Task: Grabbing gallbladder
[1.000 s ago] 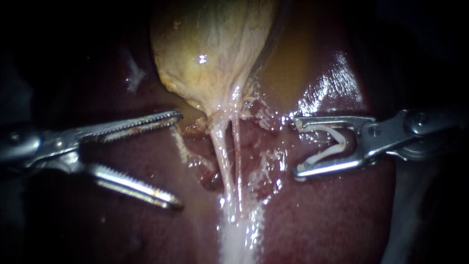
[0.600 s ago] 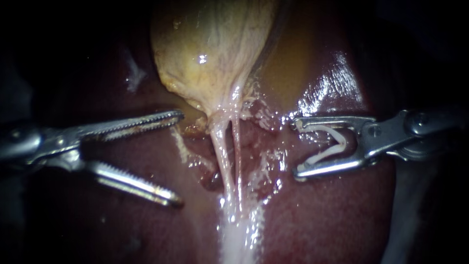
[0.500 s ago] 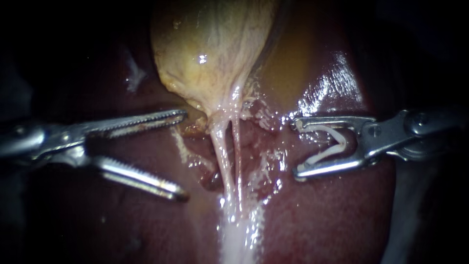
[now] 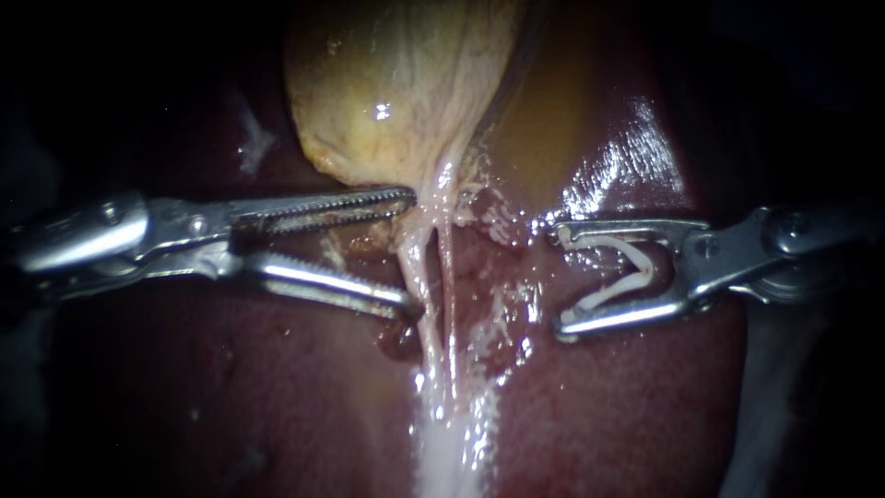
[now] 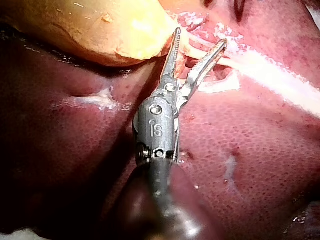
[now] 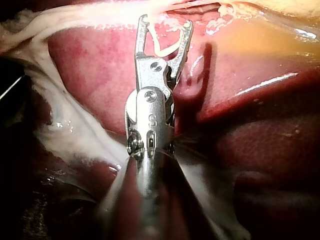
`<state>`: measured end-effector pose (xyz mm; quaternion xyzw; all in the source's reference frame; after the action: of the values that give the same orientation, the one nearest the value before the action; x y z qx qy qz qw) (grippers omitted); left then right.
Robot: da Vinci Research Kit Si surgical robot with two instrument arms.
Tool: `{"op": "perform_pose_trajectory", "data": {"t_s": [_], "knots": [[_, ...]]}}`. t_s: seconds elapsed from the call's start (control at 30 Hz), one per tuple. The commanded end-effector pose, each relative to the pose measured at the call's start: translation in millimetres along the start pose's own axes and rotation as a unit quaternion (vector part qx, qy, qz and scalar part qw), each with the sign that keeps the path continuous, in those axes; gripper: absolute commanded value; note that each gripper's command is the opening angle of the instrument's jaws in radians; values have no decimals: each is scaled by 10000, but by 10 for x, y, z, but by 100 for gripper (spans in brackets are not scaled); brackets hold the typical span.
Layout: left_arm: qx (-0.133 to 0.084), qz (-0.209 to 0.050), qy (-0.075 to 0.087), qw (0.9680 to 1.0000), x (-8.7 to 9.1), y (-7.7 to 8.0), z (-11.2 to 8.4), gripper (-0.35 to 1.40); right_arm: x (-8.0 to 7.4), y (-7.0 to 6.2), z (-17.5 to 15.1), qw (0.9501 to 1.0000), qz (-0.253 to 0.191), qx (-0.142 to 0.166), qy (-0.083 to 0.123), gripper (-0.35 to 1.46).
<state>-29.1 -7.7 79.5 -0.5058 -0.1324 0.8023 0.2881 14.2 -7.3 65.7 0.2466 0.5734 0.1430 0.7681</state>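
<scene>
Far in the middle, on the liver (image 4: 599, 415), lies the gallbladder (image 4: 396, 92): soft, wet, probably slippery and easy to tear. The left instrument (image 4: 410, 251) has open jaws around the bag's narrow near end, I think the best hold. The right instrument (image 4: 560, 279) grips a white clip (image 4: 627, 272) in its jaws.

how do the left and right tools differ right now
The left tool has long toothed jaws, open and empty; the right tool has shorter jaws holding a white clip. The left tool's tips reach the gallbladder at its neck; the right tool sits apart, over liver. Both are metal, jaws spread.
</scene>
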Motion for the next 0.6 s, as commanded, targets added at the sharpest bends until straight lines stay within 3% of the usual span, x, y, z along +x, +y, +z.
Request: {"op": "perform_pose_trajectory", "data": {"t_s": [0.03,0.33,0.5,0.6], "knots": [[1,4,-35,10000,-1,-1,0,40,0,0,0,10000,0,0,0,50],[70,13,-134,9999,-9,-18,3,24,0,0,1,10000,1,-2,0,50],[136,23,-204,9997,-13,-23,3,2,0,0,1,10000,0,-2,0,50],[135,30,-263,9996,-15,-26,1,0,0,0,1,10000,0,-2,0,50]]}}
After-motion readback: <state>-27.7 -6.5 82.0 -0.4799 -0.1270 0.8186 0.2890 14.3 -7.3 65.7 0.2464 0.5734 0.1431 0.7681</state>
